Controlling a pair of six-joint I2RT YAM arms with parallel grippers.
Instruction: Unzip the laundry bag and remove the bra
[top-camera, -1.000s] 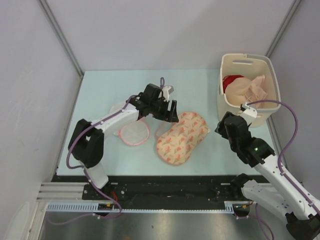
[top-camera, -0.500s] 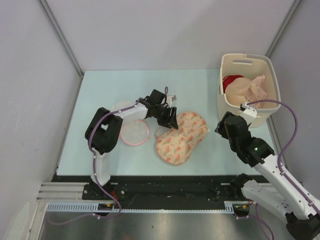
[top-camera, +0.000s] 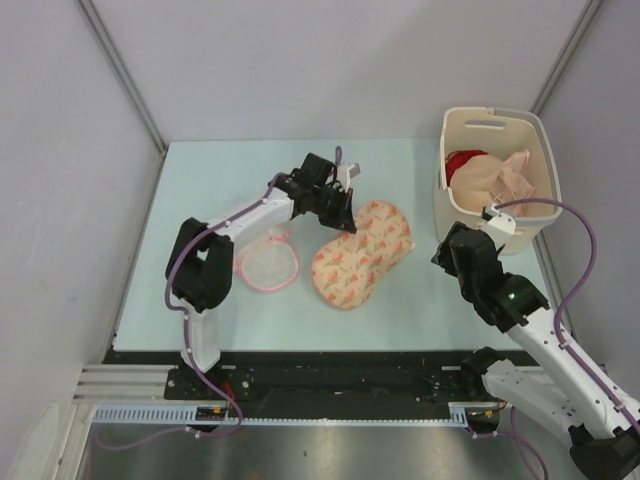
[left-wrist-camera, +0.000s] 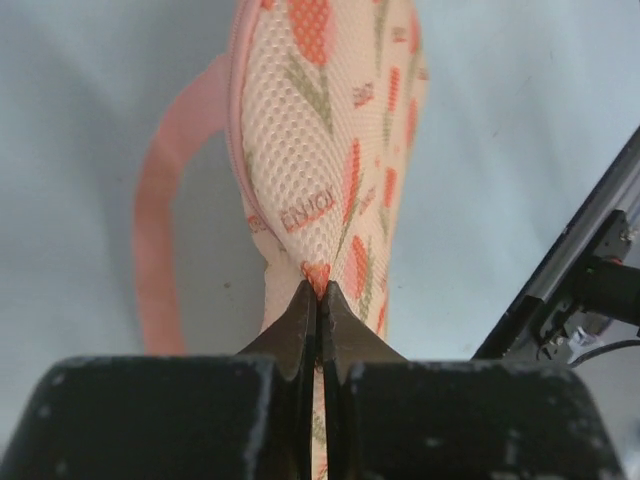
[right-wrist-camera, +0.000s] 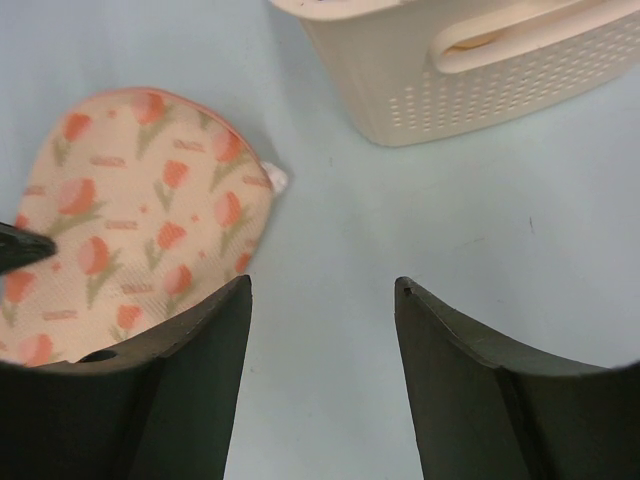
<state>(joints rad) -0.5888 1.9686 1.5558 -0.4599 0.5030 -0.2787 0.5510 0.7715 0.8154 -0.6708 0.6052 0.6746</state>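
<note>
The laundry bag (top-camera: 362, 257), cream-peach with red tulip prints, lies mid-table. My left gripper (top-camera: 337, 214) is shut on the bag's far left edge. In the left wrist view its fingertips (left-wrist-camera: 320, 288) pinch a fold of the printed mesh (left-wrist-camera: 325, 150), and the bag stretches away from them. My right gripper (top-camera: 446, 256) hovers to the right of the bag, open and empty. In the right wrist view (right-wrist-camera: 323, 290) the bag (right-wrist-camera: 130, 215) sits to the left of its fingers. The bra is out of view.
A cream basket (top-camera: 537, 205) at the back right holds a red garment (top-camera: 462, 162) and pale peach cloth (top-camera: 500, 175); it also shows as the basket (right-wrist-camera: 480, 80) in the right wrist view. A round white mesh item (top-camera: 267, 266) with pink trim lies left of the bag.
My left gripper closed on the bag's edge and drew back toward the far side. The bag shifted and turned with it. The right arm stayed still.
</note>
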